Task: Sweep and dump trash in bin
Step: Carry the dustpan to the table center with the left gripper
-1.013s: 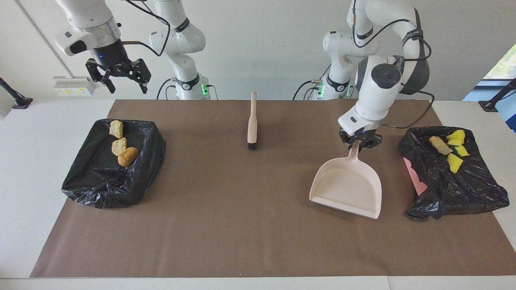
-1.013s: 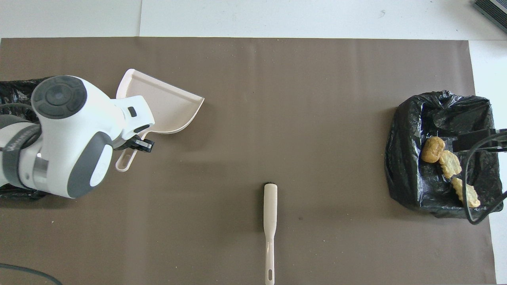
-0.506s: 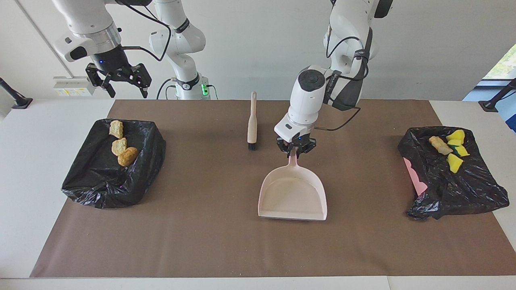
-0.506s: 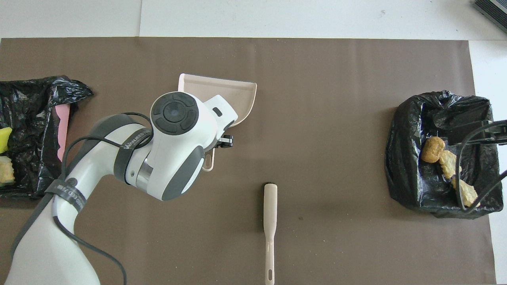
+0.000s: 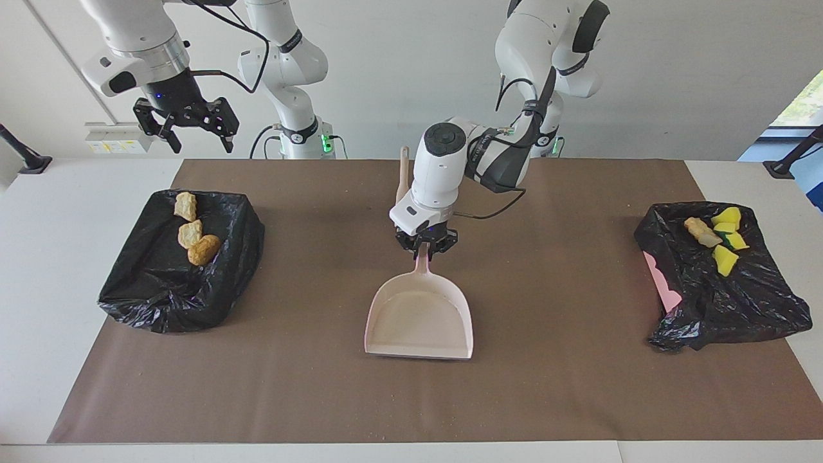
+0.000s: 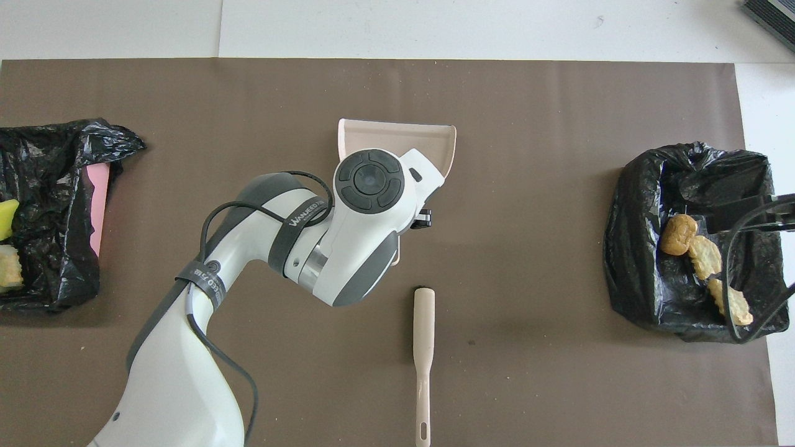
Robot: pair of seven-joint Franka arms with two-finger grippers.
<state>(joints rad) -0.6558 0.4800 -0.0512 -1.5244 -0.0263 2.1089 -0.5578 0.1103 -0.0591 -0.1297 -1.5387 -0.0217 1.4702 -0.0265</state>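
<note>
Left tool (image 5: 425, 245) clamped on pink dustpan (image 5: 419, 316) handle, pan held above brown mat mid-worktop. Right tool (image 5: 186, 122) spread open, raised over bin (image 5: 177, 283) holding bread chunks (image 5: 191, 233) — yellow scraps (image 5: 726, 239) in other bin (image 5: 726, 289), toward left arm's end.

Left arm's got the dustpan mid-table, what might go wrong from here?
The left gripper holds the pink dustpan by its thin handle only, so the pan may twist in the grip. The brush lies close beside that arm and might get knocked. The right gripper waits over its bin.
</note>
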